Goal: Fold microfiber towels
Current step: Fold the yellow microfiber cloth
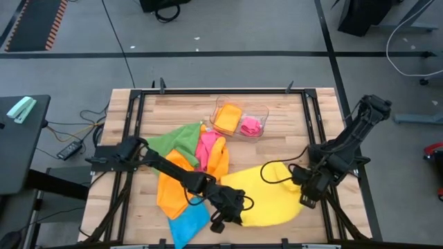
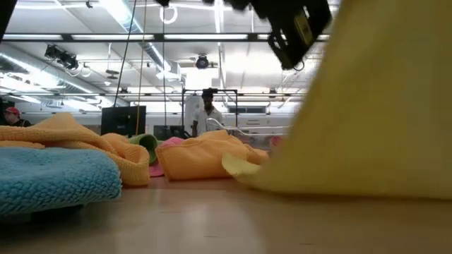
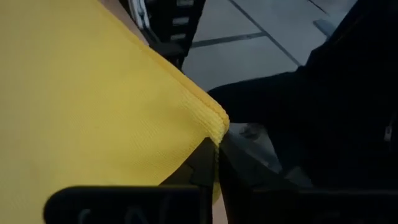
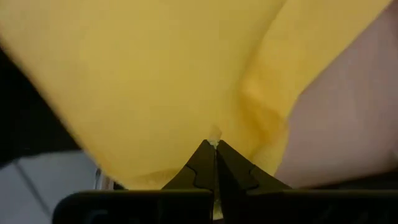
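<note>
the left gripper [image 1: 232, 207] pinches one corner of the yellow towel [image 1: 266, 197] at the near edge of the table [image 1: 291, 117]. the right gripper [image 1: 304, 190] pinches its other side. to its left lie blue [image 1: 188, 223], orange [image 1: 173, 187], pink [image 1: 206, 146] and green [image 1: 173, 140] towels.

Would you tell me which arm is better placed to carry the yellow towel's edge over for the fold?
Probably both: the left claw and right claw each pinch the yellow towel.
</note>
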Action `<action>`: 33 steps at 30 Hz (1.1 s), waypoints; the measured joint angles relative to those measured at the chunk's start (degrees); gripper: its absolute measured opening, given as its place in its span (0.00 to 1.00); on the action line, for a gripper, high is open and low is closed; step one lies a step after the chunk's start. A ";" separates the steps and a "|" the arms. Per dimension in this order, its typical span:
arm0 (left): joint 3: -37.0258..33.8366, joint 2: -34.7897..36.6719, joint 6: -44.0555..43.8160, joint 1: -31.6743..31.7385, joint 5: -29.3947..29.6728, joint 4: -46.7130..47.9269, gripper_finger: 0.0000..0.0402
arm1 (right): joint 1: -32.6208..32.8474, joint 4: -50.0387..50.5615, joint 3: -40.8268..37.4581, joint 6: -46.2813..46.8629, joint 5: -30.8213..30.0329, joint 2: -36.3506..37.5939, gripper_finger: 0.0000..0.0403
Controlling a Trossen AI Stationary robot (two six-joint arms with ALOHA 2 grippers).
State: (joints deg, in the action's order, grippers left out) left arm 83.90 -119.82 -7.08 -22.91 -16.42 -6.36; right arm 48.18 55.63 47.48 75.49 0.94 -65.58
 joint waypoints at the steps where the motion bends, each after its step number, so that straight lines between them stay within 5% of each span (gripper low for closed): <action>1: 0.11 1.11 -0.02 0.42 0.07 1.49 0.05 | -0.67 0.00 0.00 -0.43 -1.14 -0.06 0.02; 12: 0.04 3.11 -5.37 2.97 7.84 23.75 0.08 | -7.74 -0.21 0.00 -6.17 -16.30 -3.21 0.02; 22: 0.04 4.15 -6.92 4.21 18.55 33.70 0.02 | -13.07 -1.06 -0.02 -11.23 -17.90 -10.78 0.02; 27: 0.04 4.20 -6.84 5.24 24.29 36.70 0.07 | -14.96 -0.97 -0.04 -11.70 -20.05 -12.13 0.02; 33: 0.04 4.20 -6.87 6.40 25.24 38.33 0.08 | -16.65 -1.00 -0.07 -12.77 -20.64 -12.53 0.02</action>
State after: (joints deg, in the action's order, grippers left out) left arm 83.94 -115.61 -13.96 -16.51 8.81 31.97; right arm 31.53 54.63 47.42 62.72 -19.70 -78.11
